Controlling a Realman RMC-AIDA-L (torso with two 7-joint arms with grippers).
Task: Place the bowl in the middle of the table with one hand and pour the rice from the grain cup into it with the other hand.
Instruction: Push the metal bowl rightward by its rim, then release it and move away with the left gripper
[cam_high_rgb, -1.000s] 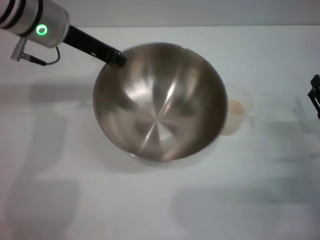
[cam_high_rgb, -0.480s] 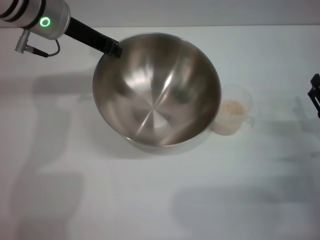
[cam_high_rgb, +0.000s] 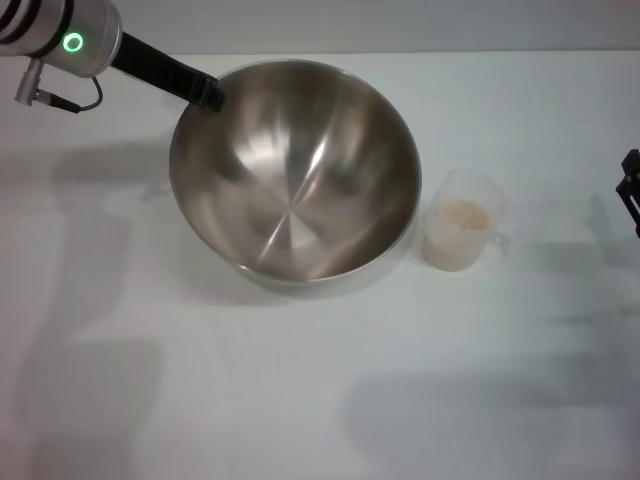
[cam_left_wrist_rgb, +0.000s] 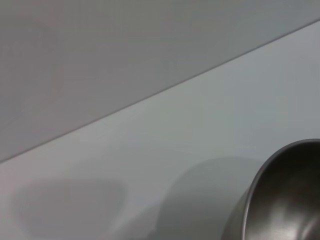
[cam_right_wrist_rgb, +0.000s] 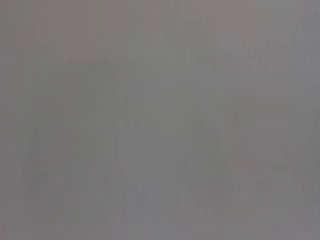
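Observation:
The steel bowl (cam_high_rgb: 295, 170) is empty and tilted, lifted a little off the white table (cam_high_rgb: 300, 400), left of the middle. My left gripper (cam_high_rgb: 207, 95) is shut on its far-left rim. The bowl's rim also shows in the left wrist view (cam_left_wrist_rgb: 280, 200). The clear grain cup (cam_high_rgb: 462, 232) stands upright on the table just right of the bowl, apart from it, with pale rice (cam_high_rgb: 464, 216) inside and its handle to the right. My right gripper (cam_high_rgb: 630, 190) shows only partly at the right edge, away from the cup. The right wrist view shows plain grey.
The table's far edge (cam_high_rgb: 400, 52) runs close behind the bowl. The arms cast soft shadows on the tabletop at the left and the front right.
My left gripper has carried the bowl to the left and a little farther back. The grain cup, partly covered before, now shows whole. The right arm has not moved.

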